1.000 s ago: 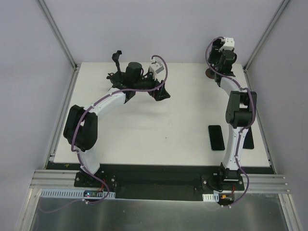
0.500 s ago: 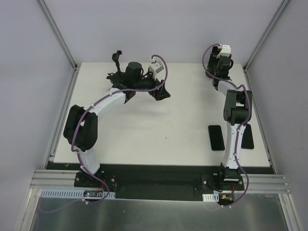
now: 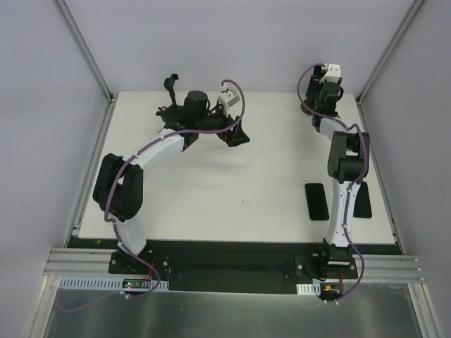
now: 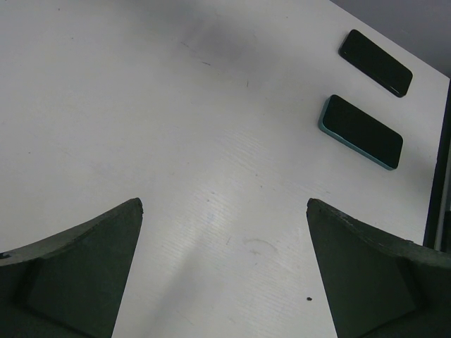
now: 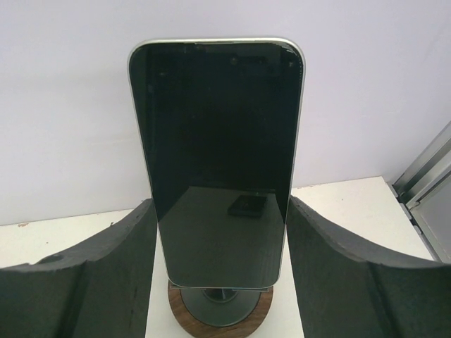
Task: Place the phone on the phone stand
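Looking from above, the right pincer (image 3: 317,95) sits at the far right corner of the bench (image 3: 211,183), while the left pincer (image 3: 236,135) hangs mid-bench, well away. Through the left wrist, that pincer gapes wide, empty. Through the right wrist, the right pincer pinches the phone (image 5: 218,141) by its 2 long edges, upright, directly over the phone stand (image 5: 220,310); lowering and letting go look like what's left.

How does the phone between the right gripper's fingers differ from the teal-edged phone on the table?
The gripped phone stands upright in the right gripper, at the stand; the teal-edged phone lies flat on the table. The gripped phone's rim is silvery, the teal-edged phone's teal. Both screens are dark.
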Tool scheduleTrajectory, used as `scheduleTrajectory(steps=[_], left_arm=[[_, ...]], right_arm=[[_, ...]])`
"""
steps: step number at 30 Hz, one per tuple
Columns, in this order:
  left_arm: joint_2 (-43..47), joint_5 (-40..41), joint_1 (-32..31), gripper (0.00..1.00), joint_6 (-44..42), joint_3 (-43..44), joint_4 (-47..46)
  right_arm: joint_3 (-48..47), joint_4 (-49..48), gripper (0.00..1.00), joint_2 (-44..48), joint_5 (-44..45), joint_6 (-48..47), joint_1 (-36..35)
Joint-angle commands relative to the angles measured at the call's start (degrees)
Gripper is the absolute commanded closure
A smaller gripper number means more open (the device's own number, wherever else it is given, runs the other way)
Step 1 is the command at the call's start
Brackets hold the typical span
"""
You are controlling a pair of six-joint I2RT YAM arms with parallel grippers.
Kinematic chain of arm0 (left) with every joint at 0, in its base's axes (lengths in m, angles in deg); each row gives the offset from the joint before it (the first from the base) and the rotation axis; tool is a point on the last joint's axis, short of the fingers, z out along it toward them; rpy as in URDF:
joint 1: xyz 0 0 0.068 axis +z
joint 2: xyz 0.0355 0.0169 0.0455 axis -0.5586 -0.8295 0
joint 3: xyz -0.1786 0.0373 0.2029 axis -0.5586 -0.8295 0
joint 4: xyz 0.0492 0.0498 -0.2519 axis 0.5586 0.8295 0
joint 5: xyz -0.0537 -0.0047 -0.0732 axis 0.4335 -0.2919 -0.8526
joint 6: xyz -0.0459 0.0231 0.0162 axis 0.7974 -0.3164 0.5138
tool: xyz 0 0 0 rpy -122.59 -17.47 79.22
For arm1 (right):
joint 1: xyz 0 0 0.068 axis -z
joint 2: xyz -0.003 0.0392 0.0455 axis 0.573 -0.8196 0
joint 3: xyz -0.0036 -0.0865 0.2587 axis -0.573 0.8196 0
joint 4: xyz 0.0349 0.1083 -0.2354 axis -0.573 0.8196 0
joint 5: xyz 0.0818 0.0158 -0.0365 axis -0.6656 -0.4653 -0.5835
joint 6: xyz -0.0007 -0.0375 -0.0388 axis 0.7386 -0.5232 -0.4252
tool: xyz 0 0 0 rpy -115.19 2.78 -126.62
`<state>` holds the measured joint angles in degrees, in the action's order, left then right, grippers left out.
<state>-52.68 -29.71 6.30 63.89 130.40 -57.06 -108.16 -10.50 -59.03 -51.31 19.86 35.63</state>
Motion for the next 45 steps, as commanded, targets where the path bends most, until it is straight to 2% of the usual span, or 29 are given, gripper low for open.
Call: scheduleTrajectory(steps=[1, 24, 25, 26, 28, 29, 31, 32, 33, 34, 41, 45], left_arm=[[-0.29, -1.94, 0.24, 0.01, 0.72, 0.54, -2.48], [0.15, -2.11, 0.15, 0.01, 0.63, 0.28, -2.57], [0.23, -2.11, 0.24, 0.01, 0.63, 0.28, -2.57], [0.24, -2.2, 0.24, 0.01, 0.63, 0.19, -2.57], [0.32, -2.2, 0.24, 0.01, 0.54, 0.19, -2.57], [0.32, -2.11, 0.15, 0.01, 0.54, 0.1, -2.57], [0.41, -2.11, 0.24, 0.01, 0.63, 0.1, -2.57], [0.5, -2.11, 0.24, 0.01, 0.63, 0.02, -2.57], [0.59, -2.03, 0.24, 0.01, 0.63, -0.16, -2.57], [0.93, -1.85, 0.33, 0.01, 0.63, -0.16, -2.57], [2.78, -0.27, 0.24, 0.01, 0.28, -1.65, -2.74], [4.8, 1.57, 0.5, 0.01, 1.24, -2.71, -3.96]], right_arm=[[-2.72, -9.26, 1.0, 0.62, 0.45, 0.16, 0.39], [3.96, -14.89, 0.99, 0.27, -0.35, 2.27, 0.48], [4.23, -14.89, 0.97, 0.45, -0.43, 2.27, 0.48], [4.49, -14.89, 0.86, 0.45, -0.52, 2.27, 0.48], [4.93, -14.63, 0.72, 0.8, -0.79, 2.1, 0.39], [5.02, -13.93, 0.54, 0.89, -0.7, 1.92, 0.3], [4.93, -13.14, 0.3, 1.41, 0.17, 1.05, 0.04], [4.84, -12.35, 0.14, 1.5, 0.7, 0.43, -0.14], [4.5, -11.91, 0.06, 1.94, 1.23, -0.1, -0.23], [4.23, -11.3, 0.03, 2.12, 2.19, -0.45, -0.49], [6.07, -7.25, 0.04, 7.38, 3.25, 0.08, -0.58], [10.28, -3.74, 0.04, 16.5, 7.73, 0.42, -0.58]])
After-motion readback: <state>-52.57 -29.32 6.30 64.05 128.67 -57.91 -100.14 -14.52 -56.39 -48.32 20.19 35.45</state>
